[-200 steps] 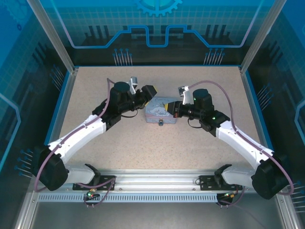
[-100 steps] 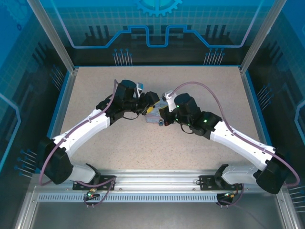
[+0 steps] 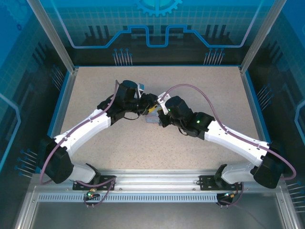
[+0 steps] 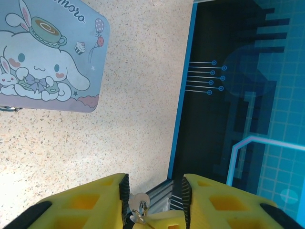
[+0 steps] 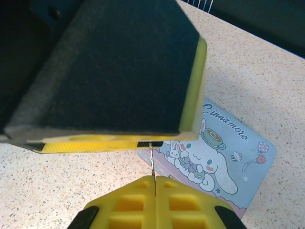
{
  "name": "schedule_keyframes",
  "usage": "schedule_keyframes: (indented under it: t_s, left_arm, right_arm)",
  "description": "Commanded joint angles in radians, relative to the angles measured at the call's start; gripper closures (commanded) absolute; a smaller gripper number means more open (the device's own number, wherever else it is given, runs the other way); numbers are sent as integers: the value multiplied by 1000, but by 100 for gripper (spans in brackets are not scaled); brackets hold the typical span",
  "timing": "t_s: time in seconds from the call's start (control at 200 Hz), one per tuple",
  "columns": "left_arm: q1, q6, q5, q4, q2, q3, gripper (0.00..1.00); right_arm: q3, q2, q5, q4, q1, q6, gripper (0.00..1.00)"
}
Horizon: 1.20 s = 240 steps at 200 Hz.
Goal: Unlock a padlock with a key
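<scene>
Speckled beige table [image 3: 200, 86], a blue strip [image 4: 183, 95] along its edge. Dark blue panelled walls [image 3: 157, 28] stand on three sides, and a metal rail [image 3: 157, 183] runs along the near edge where the arms are bolted. Both arms reach into the middle and meet over the pastel-blue cartoon tin [image 4: 47, 57], lying flat on the table, lid up.

Right gripper [image 5: 155, 180] now: yellow fingers pressed tight together, and a thin metal blade stands up out of the seam between them. That's the key [image 4: 138, 205], edge-on from the right wrist. Its upper end meets the yellow rim of the left gripper's finger [image 5: 109, 62], looming big and dark right above it.

Over to the left gripper [image 4: 155, 186]: jaws partway apart, a clear gap between the yellow pads [image 4: 95, 200]. The key's round head and small ring sit in that gap, closer to one pad than the other. Whether either pad actually presses on it, I can't tell.

At the tin's lower edge, from the left wrist, a sliver of metal [image 4: 8, 109] pokes out; too little shows to say what it is.

Room to move: open table all round the tin, widest out to both flanks, with the walls well apart from the grippers. The two grippers themselves are nose to nose, just beside each other above the tin.
</scene>
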Motion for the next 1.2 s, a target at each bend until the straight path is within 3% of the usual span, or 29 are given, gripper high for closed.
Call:
schedule_keyframes:
  t_s: [0.0,0.305,0.605,0.675,0.765,0.825,0.865,0.915,1.196]
  left_arm:
    - [-11,-18,14,9,17,-11,64]
    - [-19,-17,8,17,33,-10,65]
    - [-20,-13,5,22,41,-15,88]
    - [-18,-11,3,22,42,-17,100]
    - [-19,-5,-1,22,43,-21,100]
    - [-18,4,-7,25,42,-26,100]
    - [-16,14,-12,32,41,-32,100]
    - [-16,24,-19,59,37,-45,100]
    - [-15,86,-51,385,-3,-177,100]
  right_arm:
    - [46,9,31,-14,12,-19,100]
    - [56,19,30,-20,19,-22,100]
    - [57,24,42,-31,27,-28,100]
    - [57,25,46,-34,29,-28,100]
    - [57,18,54,-40,26,-18,100]
    - [49,-3,33,-42,12,6,78]
    - [38,-29,-7,-37,-14,35,68]
    - [8,-72,-81,-19,-62,87,64]
    - [-154,-228,-532,157,-397,486,57]
